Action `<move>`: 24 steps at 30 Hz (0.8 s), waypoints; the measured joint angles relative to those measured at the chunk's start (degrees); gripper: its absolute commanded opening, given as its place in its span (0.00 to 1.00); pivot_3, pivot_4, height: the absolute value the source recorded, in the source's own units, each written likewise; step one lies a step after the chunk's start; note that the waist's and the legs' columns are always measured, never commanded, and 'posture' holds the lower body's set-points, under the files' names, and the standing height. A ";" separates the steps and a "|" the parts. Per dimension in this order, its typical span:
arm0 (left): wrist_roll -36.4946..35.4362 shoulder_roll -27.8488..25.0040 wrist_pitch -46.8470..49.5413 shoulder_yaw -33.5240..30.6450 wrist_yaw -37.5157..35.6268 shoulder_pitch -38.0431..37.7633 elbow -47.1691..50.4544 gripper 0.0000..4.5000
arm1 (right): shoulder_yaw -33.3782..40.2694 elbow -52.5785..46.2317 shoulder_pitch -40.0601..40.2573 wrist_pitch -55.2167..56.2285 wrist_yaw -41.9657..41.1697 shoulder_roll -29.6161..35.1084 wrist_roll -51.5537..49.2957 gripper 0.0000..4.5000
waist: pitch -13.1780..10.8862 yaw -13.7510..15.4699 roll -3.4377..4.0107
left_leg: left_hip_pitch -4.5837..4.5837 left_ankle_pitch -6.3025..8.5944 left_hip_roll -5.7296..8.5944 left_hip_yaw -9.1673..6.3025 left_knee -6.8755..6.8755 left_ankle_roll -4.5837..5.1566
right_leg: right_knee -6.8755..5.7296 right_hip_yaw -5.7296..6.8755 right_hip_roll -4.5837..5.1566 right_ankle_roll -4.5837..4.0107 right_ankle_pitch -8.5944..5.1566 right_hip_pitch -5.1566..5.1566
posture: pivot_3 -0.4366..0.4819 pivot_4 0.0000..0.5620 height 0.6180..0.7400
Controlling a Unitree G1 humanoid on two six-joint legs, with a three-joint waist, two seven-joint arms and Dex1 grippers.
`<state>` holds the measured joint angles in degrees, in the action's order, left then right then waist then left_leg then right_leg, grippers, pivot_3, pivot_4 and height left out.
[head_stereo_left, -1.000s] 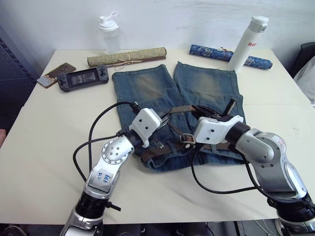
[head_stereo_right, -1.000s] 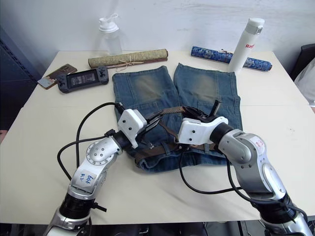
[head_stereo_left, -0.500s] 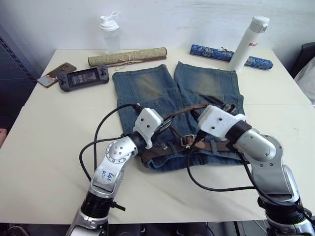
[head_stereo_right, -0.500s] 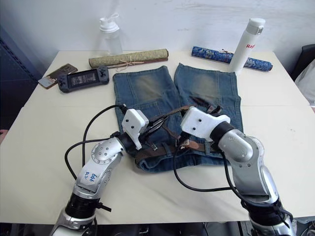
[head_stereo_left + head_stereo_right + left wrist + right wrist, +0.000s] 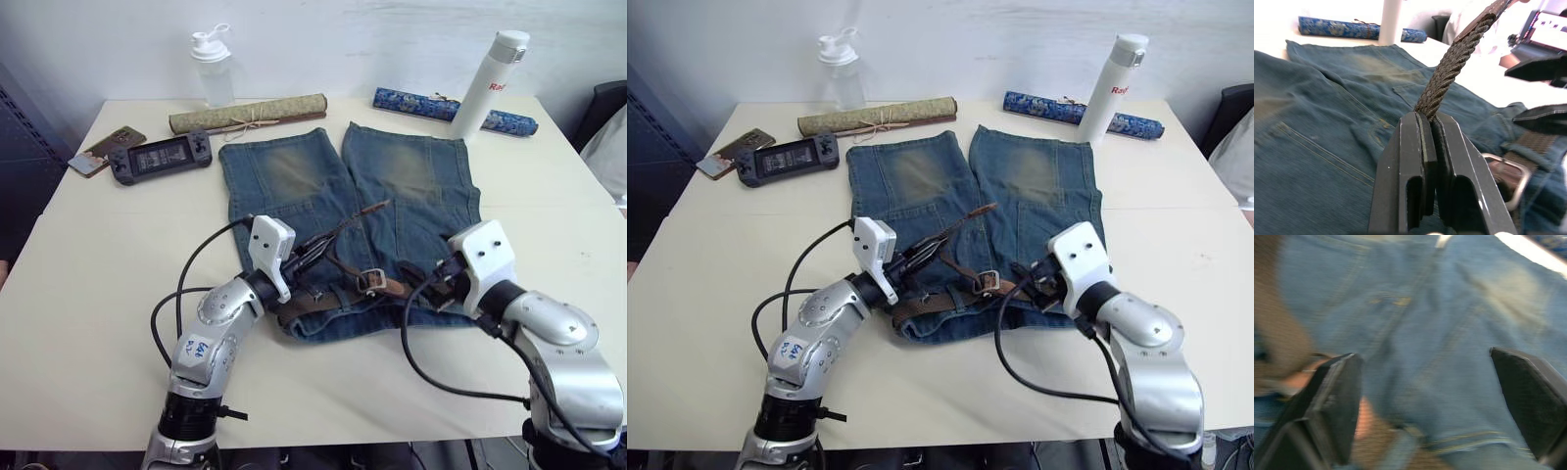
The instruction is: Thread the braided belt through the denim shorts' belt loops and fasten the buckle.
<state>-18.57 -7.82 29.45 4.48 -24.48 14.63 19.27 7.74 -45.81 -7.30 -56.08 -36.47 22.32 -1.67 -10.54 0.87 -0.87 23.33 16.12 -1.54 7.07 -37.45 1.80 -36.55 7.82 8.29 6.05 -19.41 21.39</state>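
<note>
The table point(image 5: 88, 255) carries the denim shorts point(image 5: 392, 176) spread flat, waistband toward the robot, with the braided belt point(image 5: 323, 299) lying along that waistband and its buckle point(image 5: 371, 281) near the middle. The left gripper point(image 5: 1429, 120), forearm bent inward over the waist, pinches the belt's free end and lifts it clear of the denim. The right gripper point(image 5: 438, 281) hangs with its 2 fingers point(image 5: 1334, 401) spread wide and empty over the shorts' right side.

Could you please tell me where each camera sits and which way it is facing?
Left and right eye views: on the head, looking forward and down at the table; both arms show.
Left wrist view: along the left gripper, shut on the braided belt.
Right wrist view: along the open right gripper.
All share the denim shorts.
</note>
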 measured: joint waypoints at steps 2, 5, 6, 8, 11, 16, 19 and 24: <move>-0.24 -0.30 0.09 -0.01 -0.14 -0.10 0.02 0.00 | -0.53 -0.07 0.28 -0.96 0.90 -0.76 -1.51 0.41 | 0.00 0.13 0.00 | -0.01 0.00 0.01 0.00 -0.06 0.01 | 0.06 -0.01 0.02 0.00 0.00 0.00 | 0.48 0.27 0.82; -0.28 -0.40 0.09 0.03 -0.21 -0.14 0.02 0.00 | -2.46 -0.25 1.19 -1.88 2.70 -1.05 -2.56 0.07 | 0.00 0.41 0.00 | -0.01 0.01 0.02 0.00 -0.06 0.01 | 0.11 -0.02 0.05 0.00 0.00 0.01 | 0.48 0.27 0.82; -0.28 -0.48 0.09 0.06 -0.21 -0.13 0.02 0.00 | -3.03 -0.25 1.45 -1.91 3.22 -1.05 -2.89 0.02 | 0.00 0.39 0.00 | -0.01 0.01 0.02 0.00 -0.05 0.01 | 0.12 -0.03 0.06 0.00 0.00 0.03 | 0.48 0.27 0.82; -0.28 -0.87 0.09 0.30 -0.34 -0.13 0.02 0.00 | -3.44 -0.25 1.54 -1.90 4.47 -1.30 -3.62 0.02 | 0.00 0.35 0.00 | -0.01 0.01 0.01 0.01 -0.02 0.01 | 0.12 -0.04 0.06 0.00 0.00 0.04 | 0.48 0.27 0.82; -0.28 -1.09 0.07 0.71 -0.60 -0.13 0.02 0.00 | -4.23 -0.25 1.52 -1.89 6.18 -1.54 -4.37 0.02 | 0.00 0.35 0.00 | -0.01 0.00 0.01 0.01 -0.01 -0.01 | 0.12 -0.04 0.05 0.00 0.00 0.05 | 0.48 0.27 0.82; -0.28 -1.05 0.06 0.95 -0.57 -0.09 0.02 0.00 | -7.43 0.16 1.11 -1.98 8.83 -1.47 -4.40 0.02 | 0.00 0.36 0.00 | 0.00 0.00 0.01 0.02 -0.01 -0.01 | 0.12 -0.03 0.05 0.00 0.00 0.05 | 0.48 0.27 0.82; -0.28 -1.06 0.05 1.06 -0.56 -0.09 0.03 0.00 | -7.97 0.90 0.74 -2.09 9.84 -1.25 -4.41 0.02 | 0.00 0.38 0.00 | 0.00 0.00 0.02 0.02 -0.01 0.00 | 0.12 -0.03 0.05 0.00 0.00 0.05 | 0.48 0.27 0.82; -0.27 -1.05 0.02 1.08 -0.13 -0.09 0.07 0.00 | -10.31 1.37 -0.30 -2.54 11.13 -1.11 -4.57 0.02 | 0.00 0.32 0.00 | 0.00 0.00 0.00 0.02 0.01 -0.01 | 0.14 -0.04 0.06 0.00 0.00 0.06 | 0.48 0.27 0.82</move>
<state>-18.84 -8.86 29.47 5.56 -24.60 14.54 19.34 -2.57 -44.44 -7.60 -58.62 -25.34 21.22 -6.24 -10.53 1.19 -0.86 23.32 16.12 -1.53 7.09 -37.44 1.79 -36.41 7.79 8.35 6.05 -19.41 21.45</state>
